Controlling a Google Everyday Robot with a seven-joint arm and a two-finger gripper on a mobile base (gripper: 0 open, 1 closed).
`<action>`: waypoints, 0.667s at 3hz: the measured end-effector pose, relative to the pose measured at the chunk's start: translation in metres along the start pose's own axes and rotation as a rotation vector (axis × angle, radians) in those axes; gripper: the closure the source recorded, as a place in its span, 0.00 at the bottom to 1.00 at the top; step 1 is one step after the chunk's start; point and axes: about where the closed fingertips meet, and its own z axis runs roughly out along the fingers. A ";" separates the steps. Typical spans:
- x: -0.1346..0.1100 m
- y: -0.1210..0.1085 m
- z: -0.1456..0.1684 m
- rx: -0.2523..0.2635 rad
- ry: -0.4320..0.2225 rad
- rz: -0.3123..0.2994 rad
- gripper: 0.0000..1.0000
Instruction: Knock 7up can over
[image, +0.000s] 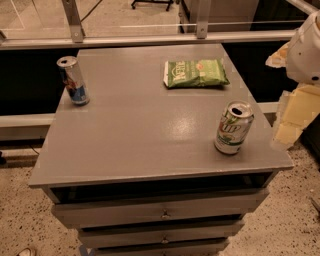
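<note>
1. Front of unit: the drawers (160, 214) are stacked beneath the table (140, 145), each with a small knob at its centre. The gray unit stands on a speckled floor (280, 230).

2. Near right corner of the table: the 7up can (233, 128) stands upright on its base, close to both the front edge and the right edge. Its body is green and white and its silver top faces upward. Nothing touches it.

3. Right of the table, off its edge: the gripper (291, 119) appears as pale yellow, blurred shapes just beyond the right edge. It is beside the 7up can but clearly apart from it, with bare table surface and the table edge between them. The gripper is released. It has nothing visible in it. A rounded white arm housing (306, 47) sits above it at the right border.

4. Far left of the table: a slim blue and silver can (73, 80) stands upright near the left edge, well apart from the 7up can.

5. Far centre-right of the table: a green snack bag (195, 73) lies flat, near the rear edge.

6. Beyond the table: a metal rail (150, 40) runs across the full width.
</note>
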 end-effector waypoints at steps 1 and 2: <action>0.000 0.000 0.000 0.000 0.000 0.000 0.00; 0.001 -0.001 -0.001 0.006 -0.012 0.006 0.00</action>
